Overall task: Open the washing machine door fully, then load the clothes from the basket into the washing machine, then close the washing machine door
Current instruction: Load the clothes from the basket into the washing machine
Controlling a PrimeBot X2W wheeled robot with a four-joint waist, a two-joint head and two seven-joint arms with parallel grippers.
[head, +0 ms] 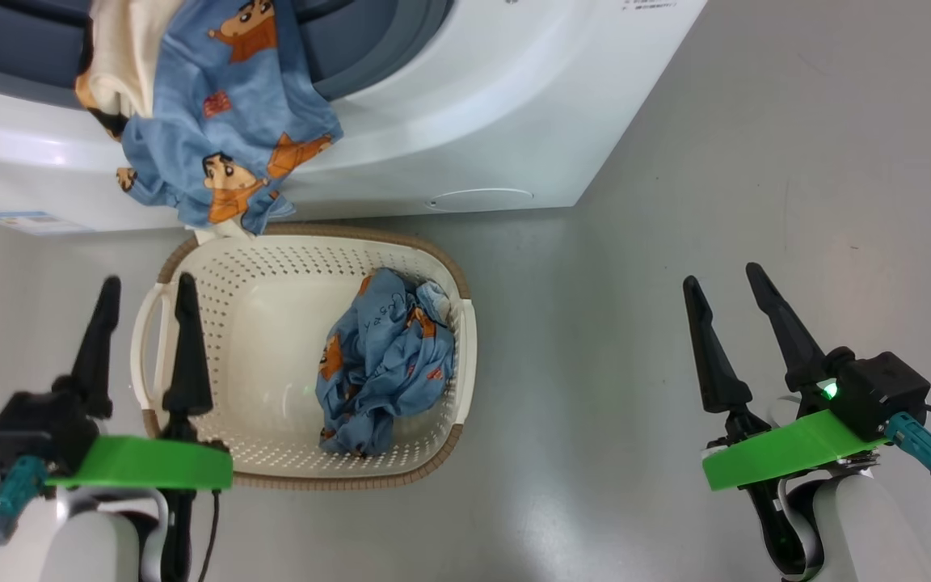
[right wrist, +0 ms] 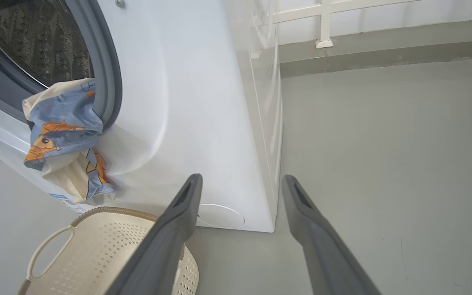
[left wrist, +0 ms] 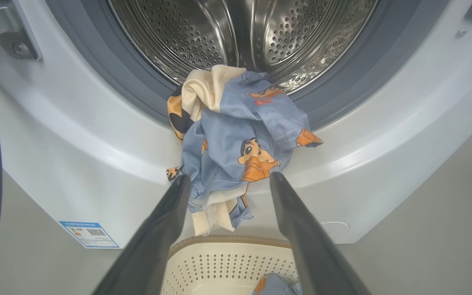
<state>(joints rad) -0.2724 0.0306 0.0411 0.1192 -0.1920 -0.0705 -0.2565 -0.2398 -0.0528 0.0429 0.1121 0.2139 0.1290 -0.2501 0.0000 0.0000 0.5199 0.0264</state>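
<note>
One piece of the clothes (head: pixel 223 121) hangs over the open mouth's lip of the washing machine (head: pixel 473 105), a second lies bunched in the basket (head: pixel 271 323), so we judge loading half done and closing ahead, our left gripper (head: pixel 149 279) and right gripper (head: pixel 720 272) both spread, empty.

Parted, empty — left pincer (head: pixel 148 283) and right pincer (head: pixel 720 275) alike.

One washing machine (head: pixel 465 121), one basket (head: pixel 271 267), two clothes pieces, draped piece (head: pixel 223 121), bundled piece (head: pixel 385 364), one left gripper (head: pixel 149 279), one right gripper (head: pixel 722 275), one label sticker (head: pixel 21 220), one service cap (head: pixel 479 199)
</note>
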